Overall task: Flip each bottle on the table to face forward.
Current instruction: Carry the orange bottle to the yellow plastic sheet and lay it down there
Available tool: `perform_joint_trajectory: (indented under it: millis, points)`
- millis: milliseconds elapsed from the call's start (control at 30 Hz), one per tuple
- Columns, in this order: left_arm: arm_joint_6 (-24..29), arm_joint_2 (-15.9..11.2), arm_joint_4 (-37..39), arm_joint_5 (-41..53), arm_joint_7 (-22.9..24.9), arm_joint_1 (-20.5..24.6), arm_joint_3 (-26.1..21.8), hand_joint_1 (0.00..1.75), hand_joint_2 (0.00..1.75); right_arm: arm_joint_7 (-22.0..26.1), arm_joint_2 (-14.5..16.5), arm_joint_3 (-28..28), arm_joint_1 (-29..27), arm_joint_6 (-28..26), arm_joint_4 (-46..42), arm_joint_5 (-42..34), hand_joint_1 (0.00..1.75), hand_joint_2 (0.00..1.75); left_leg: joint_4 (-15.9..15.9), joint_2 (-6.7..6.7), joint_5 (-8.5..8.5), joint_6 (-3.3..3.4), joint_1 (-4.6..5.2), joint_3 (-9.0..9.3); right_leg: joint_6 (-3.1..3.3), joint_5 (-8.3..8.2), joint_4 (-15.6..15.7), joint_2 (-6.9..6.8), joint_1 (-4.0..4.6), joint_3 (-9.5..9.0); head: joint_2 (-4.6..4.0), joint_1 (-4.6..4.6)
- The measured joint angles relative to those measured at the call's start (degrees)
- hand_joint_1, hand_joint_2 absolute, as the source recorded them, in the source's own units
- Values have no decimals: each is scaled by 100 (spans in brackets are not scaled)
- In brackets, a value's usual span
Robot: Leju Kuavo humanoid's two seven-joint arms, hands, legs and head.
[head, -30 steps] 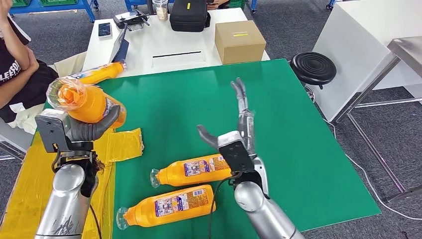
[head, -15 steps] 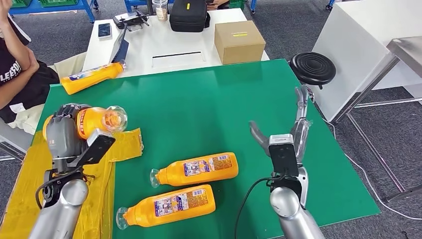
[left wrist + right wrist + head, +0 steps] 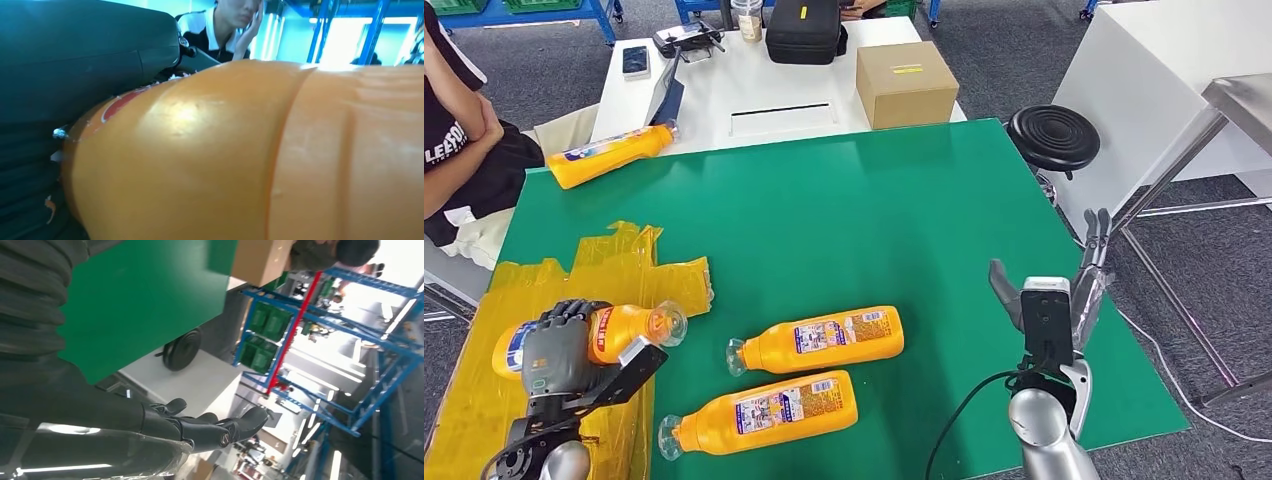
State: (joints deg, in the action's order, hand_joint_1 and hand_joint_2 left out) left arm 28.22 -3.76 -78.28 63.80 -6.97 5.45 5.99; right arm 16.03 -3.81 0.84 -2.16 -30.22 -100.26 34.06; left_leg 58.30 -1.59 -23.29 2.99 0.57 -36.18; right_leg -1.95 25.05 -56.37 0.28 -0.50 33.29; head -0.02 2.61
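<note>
Bottle (image 3: 624,328) in left hand (image 3: 559,352), table-edge

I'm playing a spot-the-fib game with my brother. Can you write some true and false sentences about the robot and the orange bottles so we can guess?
1. The left hand is holding an orange bottle. True.
2. The right hand is holding a bottle too. False: it is open and holds nothing, out near the right edge of the green mat.
3. Two bottles lie side by side on the green mat. True.
4. The brown box sits on the green mat. False: it sits on the white table behind the mat.
5. Another bottle stands upright at the far left corner. False: it lies on its side.
</note>
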Motion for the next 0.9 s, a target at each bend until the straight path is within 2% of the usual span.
perform_joint_trajectory:
  millis: [400,633,900]
  points:
    - [-186,26,18,350,122,-126,-110,175,175,-77,146,-370,-151,311,37,84,0,175,0,2,3,-1,-1,0,1,-3,-1,1,1,-2,0,0]
    - [218,114,24,1900,876,-126,-101,175,175,-122,271,-392,-79,444,126,261,0,175,0,2,3,-1,-1,0,1,-3,-1,1,1,-1,0,1]
    - [183,233,50,2299,1039,-116,-62,175,175,-179,354,-349,-28,450,212,343,0,175,0,2,3,-1,-1,0,1,-3,-1,1,1,-2,0,-1]
